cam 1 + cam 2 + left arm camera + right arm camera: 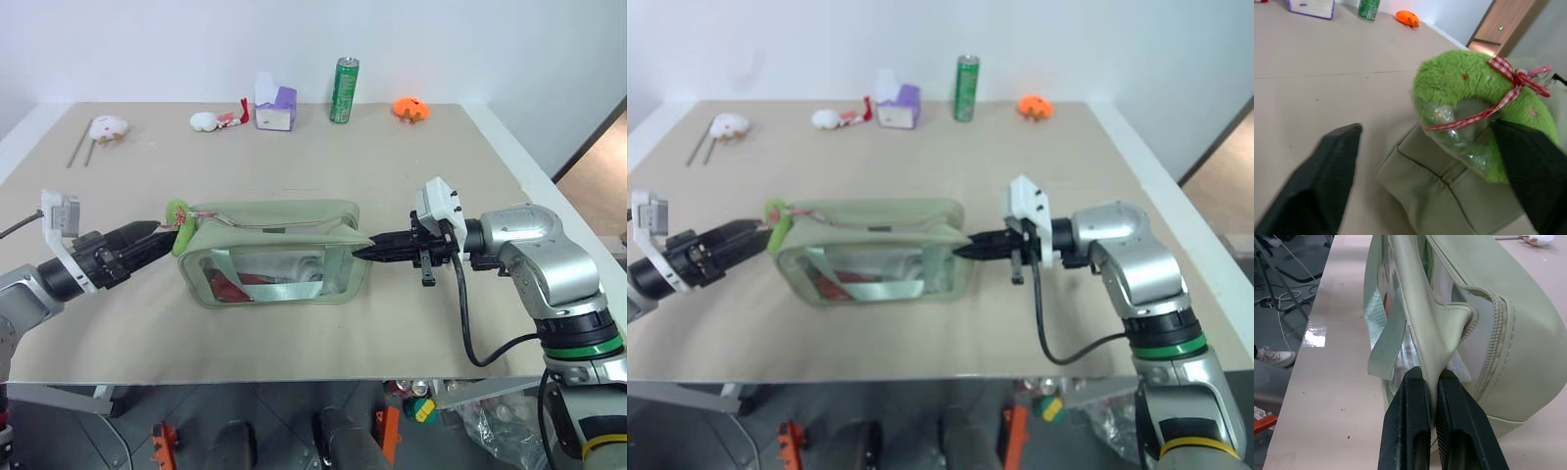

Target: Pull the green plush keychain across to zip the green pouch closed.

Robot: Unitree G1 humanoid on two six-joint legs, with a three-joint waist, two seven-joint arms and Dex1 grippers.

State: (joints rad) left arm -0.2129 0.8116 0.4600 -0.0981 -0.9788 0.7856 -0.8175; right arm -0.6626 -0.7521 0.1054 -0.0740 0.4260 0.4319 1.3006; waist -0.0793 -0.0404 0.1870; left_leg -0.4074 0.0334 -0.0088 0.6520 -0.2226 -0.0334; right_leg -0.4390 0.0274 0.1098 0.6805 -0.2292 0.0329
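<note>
**Left gripper closing in on the keychain while the right pins the pouch**

Nearest the robot, two arms reach in from either side toward the green pouch (271,253), which stands upright between them on a tan table (323,157). The right gripper (1432,382) has its two black fingers pinched tight on a fold of the pouch's end fabric, just beside the end of the zipper track, anchoring the bag. At the opposite end, the left gripper (1425,147) stands wide apart and holds nothing yet: one finger rests against the green plush keychain (1469,88), the other is well clear on the far side of the gap. The keychain, a lime ring tied with red gingham ribbon, sits on the pouch's corner directly ahead of the left fingertips.

The step in hand looks like the approach to grasp. Next, the left fingers need to close on the plush, then draw it along the zipper toward the right gripper while that grip resists the pull.

Farther off, well beyond both grippers, the table's back edge carries chopsticks (80,143), a white plush toy (205,120), a purple-white box (275,108), a green can (344,90) and an orange object (411,109), before a plain white wall.
</note>
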